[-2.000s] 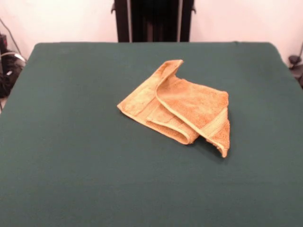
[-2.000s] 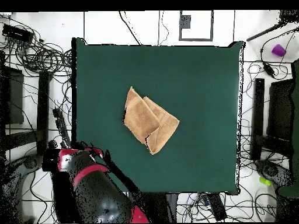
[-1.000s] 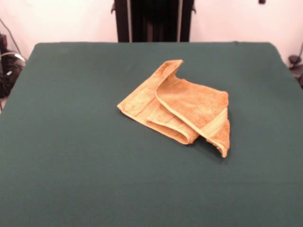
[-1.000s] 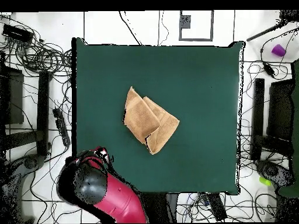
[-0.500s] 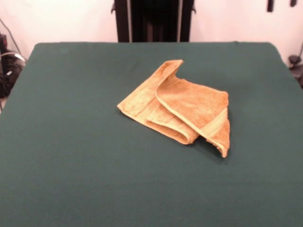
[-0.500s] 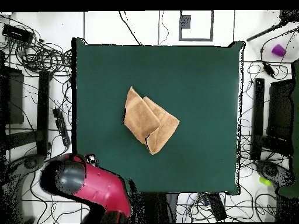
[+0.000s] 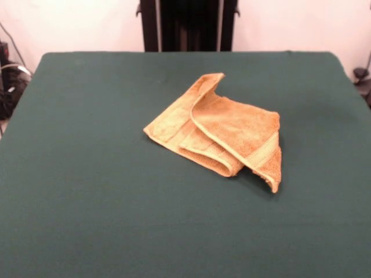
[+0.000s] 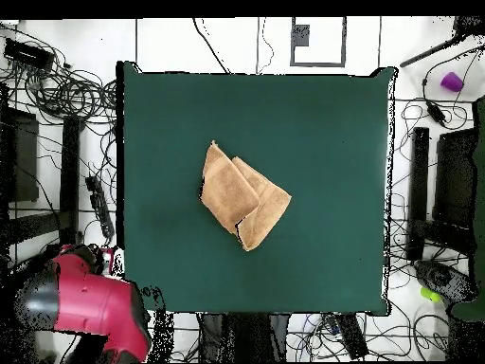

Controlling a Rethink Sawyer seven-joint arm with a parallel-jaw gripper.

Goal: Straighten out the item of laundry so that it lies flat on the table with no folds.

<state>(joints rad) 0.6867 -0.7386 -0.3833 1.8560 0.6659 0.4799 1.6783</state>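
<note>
An orange-yellow towel [image 7: 217, 133] lies near the middle of the green table [image 7: 87, 191], folded over itself in several layers. In the front view a broad upper flap covers the right side, its woven band running down to a point at the near right corner. A narrower layer shows beneath it on the left, and one corner peaks up toward the far side. From overhead the towel [image 8: 243, 196] forms a rough, lopsided wedge, well clear of every table [image 8: 322, 123] edge.

To flatten it well, the topmost flap should probably be taken first, gripped at a free corner and drawn outward, away from the fold line, so the layers below are not dragged along. There is ample bare table on all sides for spreading. Which corner is truly loose is hard to judge from these views.

The red arm [image 8: 90, 303] sits off the table, at its corner near the robot's base in the overhead view. The gripper does not show in either view, so whether it is released or clenched cannot be told.

Compared with half a second ago, the arm has swung farther outward from that corner. The towel has not moved.
</note>
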